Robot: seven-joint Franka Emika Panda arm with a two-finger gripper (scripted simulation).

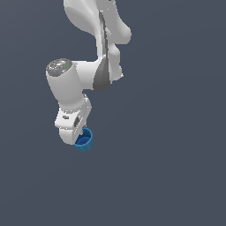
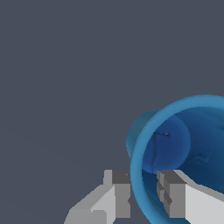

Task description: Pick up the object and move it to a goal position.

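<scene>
The bright blue cup (image 1: 84, 141) stands upright on the surface at the tip of my white gripper (image 1: 79, 134), with its open mouth facing the wrist camera. In the wrist view the cup (image 2: 175, 135) fills the lower right, and its darker hollow inside shows. My gripper (image 2: 143, 181) is partly open around the cup's rim: one finger (image 2: 117, 192) is outside the wall and the other finger (image 2: 175, 194) is inside the cup. Part of the cup runs out of the wrist picture.
A plain dark grey-blue surface (image 1: 167, 176) lies all around. My white arm (image 1: 97, 70) reaches down from the top of the exterior view. No other objects show.
</scene>
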